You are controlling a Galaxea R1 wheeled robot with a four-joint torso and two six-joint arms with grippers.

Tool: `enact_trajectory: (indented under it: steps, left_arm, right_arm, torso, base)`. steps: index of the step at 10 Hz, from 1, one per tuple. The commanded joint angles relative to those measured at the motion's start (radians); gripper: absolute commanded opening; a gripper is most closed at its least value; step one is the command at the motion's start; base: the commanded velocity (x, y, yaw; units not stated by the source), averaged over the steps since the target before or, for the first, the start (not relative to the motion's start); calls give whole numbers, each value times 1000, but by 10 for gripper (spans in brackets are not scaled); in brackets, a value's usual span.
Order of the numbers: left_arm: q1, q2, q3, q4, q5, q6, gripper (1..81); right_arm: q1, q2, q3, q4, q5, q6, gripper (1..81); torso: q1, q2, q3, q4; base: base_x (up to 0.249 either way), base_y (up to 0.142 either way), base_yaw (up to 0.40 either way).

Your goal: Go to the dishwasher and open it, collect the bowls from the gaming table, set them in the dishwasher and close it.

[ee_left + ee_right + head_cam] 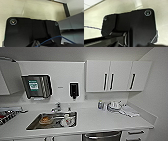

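Three white wall cabinets (117,75) are hanging above the white bench (105,119). The dishwasher (101,136), steel-fronted with its bar handle, is sitting shut under the bench edge, just beside the sink (53,120), which is holding an orange dish (45,120) and white cups (67,120). Whether either pincer is apart or together, I cannot tell.

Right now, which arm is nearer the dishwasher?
Right, probably. The dishwasher lies right of the head view's middle, so toward the right arm's side and farther from the left. Both wrist views face floor; gaps unclear.
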Motion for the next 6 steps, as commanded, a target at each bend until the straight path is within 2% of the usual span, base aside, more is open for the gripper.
enact_trajectory:
  steps: [1, 4, 6]
  left_arm:
    - [-55, -9, 11, 14, 31, 1, 811]
    - [-57, -7, 11, 16, 25, 1, 811]
    - [-43, -21, 11, 16, -12, 1, 811]
  right_arm:
    - [51, -15, 2, -9, -51, -3, 811]
    - [47, -15, 2, -9, -51, -3, 811]
    - [49, -18, 8, -12, -52, -3, 811]
  torso:
    - [0, 0, 0, 0]
    - [0, 0, 0, 0]
    - [0, 0, 0, 0]
  base:
    - [0, 0, 0]
    - [0, 0, 0]
    - [0, 0, 0]
